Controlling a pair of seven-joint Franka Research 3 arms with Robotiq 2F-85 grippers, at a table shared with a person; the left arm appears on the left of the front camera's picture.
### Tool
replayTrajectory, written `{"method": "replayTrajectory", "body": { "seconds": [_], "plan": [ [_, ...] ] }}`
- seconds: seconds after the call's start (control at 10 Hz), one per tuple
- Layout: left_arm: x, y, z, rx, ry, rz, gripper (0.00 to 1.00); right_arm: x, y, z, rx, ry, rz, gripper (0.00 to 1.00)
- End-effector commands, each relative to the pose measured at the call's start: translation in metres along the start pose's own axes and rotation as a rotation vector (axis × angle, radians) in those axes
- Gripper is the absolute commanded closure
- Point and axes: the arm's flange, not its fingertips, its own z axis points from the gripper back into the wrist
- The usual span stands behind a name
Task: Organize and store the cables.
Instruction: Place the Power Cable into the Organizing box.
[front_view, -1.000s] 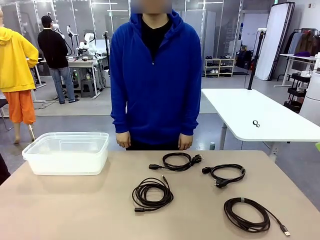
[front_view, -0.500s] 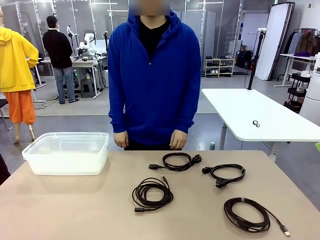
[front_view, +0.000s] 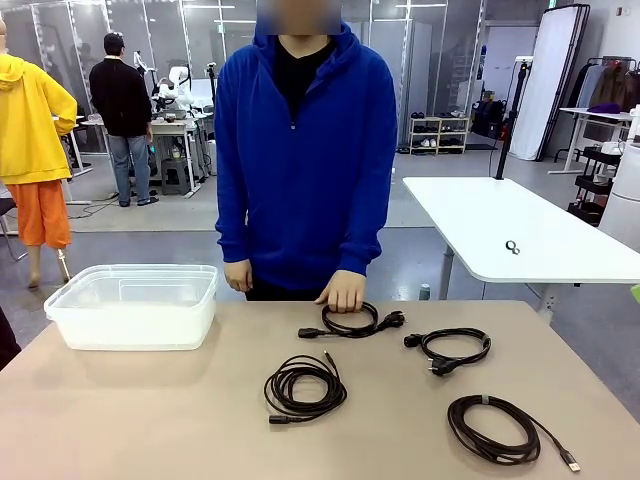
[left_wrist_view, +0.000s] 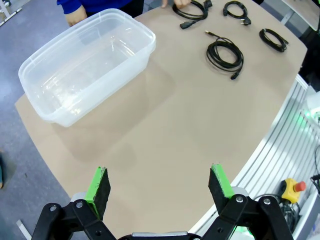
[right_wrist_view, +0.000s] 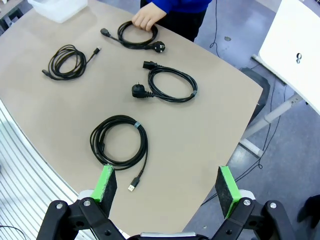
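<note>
Reaching for the upper-centre power cable (front_view: 352, 332) under the person's fingers (front_view: 342, 295) risks collision, with left hand (left_wrist_view: 159, 185) and right hand (right_wrist_view: 167, 187) spread empty.

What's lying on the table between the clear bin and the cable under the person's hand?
Nothing: bare tabletop runs from the bin to that cable, as the front view and the left wrist view both show.

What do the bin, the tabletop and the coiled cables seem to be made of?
Bin: translucent plastic, slightly glossy; light passes through its walls.
Tabletop: matte tan surface, probably laminate; no grain or shine visible.
Cables: black rubbery or plastic jacket with a dull sheen, lying in soft round coils, with moulded plugs at the ends.
</note>
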Motion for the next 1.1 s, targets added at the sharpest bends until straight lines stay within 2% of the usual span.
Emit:
{"method": "replayTrajectory", "body": {
  "seconds": [0.0, 1.0],
  "plan": [
    [-0.0009, 0.0005, -0.0002, -0.017, -0.005, -0.016, 0.00, -0.0002, 0.0004, 0.0020, -0.001, -0.004, 0.002, 0.00],
    [-0.0009, 0.0005, -0.0002, -0.017, -0.005, -0.016, 0.00, -0.0002, 0.0004, 0.0020, -0.001, -0.004, 0.002, 0.00]
  ]
}}
